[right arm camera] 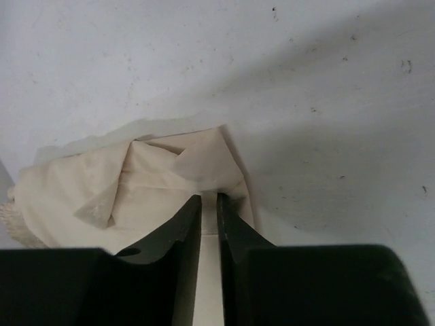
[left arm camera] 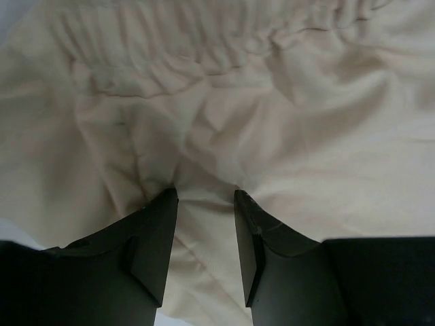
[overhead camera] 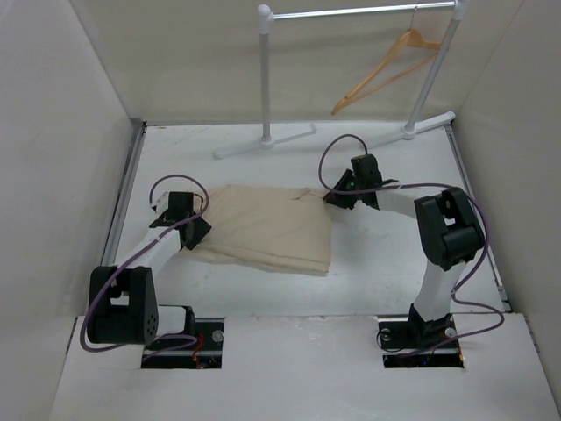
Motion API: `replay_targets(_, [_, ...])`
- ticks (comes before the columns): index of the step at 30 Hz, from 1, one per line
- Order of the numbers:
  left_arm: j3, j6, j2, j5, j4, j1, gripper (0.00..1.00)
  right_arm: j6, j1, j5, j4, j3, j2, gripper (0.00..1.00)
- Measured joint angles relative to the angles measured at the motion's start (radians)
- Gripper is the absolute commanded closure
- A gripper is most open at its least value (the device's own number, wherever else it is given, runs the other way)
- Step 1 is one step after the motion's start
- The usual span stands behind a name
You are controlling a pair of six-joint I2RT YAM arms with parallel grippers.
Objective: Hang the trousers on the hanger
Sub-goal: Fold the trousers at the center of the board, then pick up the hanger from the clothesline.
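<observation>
Overhead view: folded beige trousers (overhead camera: pixel 263 230) lie flat on the white tabletop (overhead camera: pixel 377 263) between the left fingers (overhead camera: pixel 200 230) and right fingers (overhead camera: pixel 338 196); the smooth wooden hanger (overhead camera: pixel 386 68) hangs on the white rack (overhead camera: pixel 351 12), well beyond both. Left wrist: fingers (left arm camera: pixel 153 234) stand part-open astride a soft crease below the gathered waistband (left arm camera: pixel 224 41); whether they clamp it cannot be told, so a lift may shed that end. Right wrist: fingers (right arm camera: pixel 185 248) are nearly closed on a thin folded corner (right arm camera: pixel 197 163); the limp cloth could slip free and unfold the bundle.
</observation>
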Motion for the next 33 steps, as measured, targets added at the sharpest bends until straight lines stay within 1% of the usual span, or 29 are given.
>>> replay_targets(4, [-0.019,-0.003,-0.071,0.009,-0.035,0.002,0.62,-0.006,-0.002,0.0,-0.016,-0.01,-0.051,0.45])
replay_targets(5, [-0.017,-0.003,-0.101,0.011,-0.046,-0.002,0.62,-0.011,-0.002,0.0,-0.027,-0.019,-0.084,0.4])
replay_targets(7, [-0.003,-0.003,-0.158,0.014,-0.072,-0.013,0.61,-0.03,-0.006,-0.006,-0.055,-0.042,-0.185,0.36])
replay_targets(10, [0.033,-0.005,-0.217,0.014,-0.1,-0.035,0.6,-0.063,-0.02,-0.019,-0.095,-0.048,-0.351,0.34])
replay_targets(11, [0.047,-0.006,-0.226,0.014,-0.102,-0.044,0.6,-0.075,-0.027,-0.021,-0.103,-0.045,-0.404,0.35])
replay_targets(12, [0.062,-0.006,-0.228,0.013,-0.102,-0.055,0.6,-0.089,-0.036,-0.023,-0.119,-0.035,-0.452,0.4])
replay_targets(13, [0.074,-0.007,-0.224,0.013,-0.102,-0.066,0.6,-0.104,-0.046,-0.024,-0.133,-0.017,-0.488,0.49])
replay_targets(15, [0.101,-0.007,-0.199,0.01,-0.1,-0.102,0.61,-0.133,-0.072,-0.025,-0.158,0.047,-0.521,0.75])
replay_targets(16, [0.114,-0.007,-0.181,0.009,-0.097,-0.124,0.61,-0.142,-0.09,-0.027,-0.17,0.102,-0.518,0.81])
replay_targets(17, [0.124,-0.007,-0.163,0.008,-0.092,-0.149,0.61,-0.15,-0.106,-0.028,-0.177,0.158,-0.504,0.83])
replay_targets(18, [0.132,-0.007,-0.146,0.008,-0.086,-0.173,0.61,-0.156,-0.124,-0.028,-0.18,0.227,-0.479,0.81])
replay_targets(19, [0.137,-0.007,-0.134,0.008,-0.079,-0.195,0.6,-0.16,-0.14,-0.027,-0.181,0.291,-0.45,0.76])
replay_targets(20, [0.143,-0.007,-0.122,0.007,-0.074,-0.217,0.6,-0.166,-0.154,-0.027,-0.18,0.361,-0.414,0.67])
replay_targets(22, [0.155,-0.007,-0.106,0.007,-0.064,-0.255,0.6,-0.175,-0.175,-0.023,-0.176,0.491,-0.333,0.42])
replay_targets(23, [0.162,-0.007,-0.1,0.008,-0.058,-0.27,0.6,-0.18,-0.183,-0.019,-0.176,0.552,-0.288,0.36])
replay_targets(24, [0.167,-0.006,-0.095,0.01,-0.049,-0.279,0.6,-0.186,-0.187,-0.017,-0.177,0.605,-0.246,0.33])
replay_targets(28, [0.174,-0.006,-0.091,0.018,-0.026,-0.282,0.59,-0.194,-0.193,-0.017,-0.196,0.74,-0.101,0.28])
replay_targets(33, [0.174,-0.006,-0.08,0.042,-0.023,-0.265,0.59,-0.206,-0.196,-0.021,-0.258,0.854,0.038,0.29])
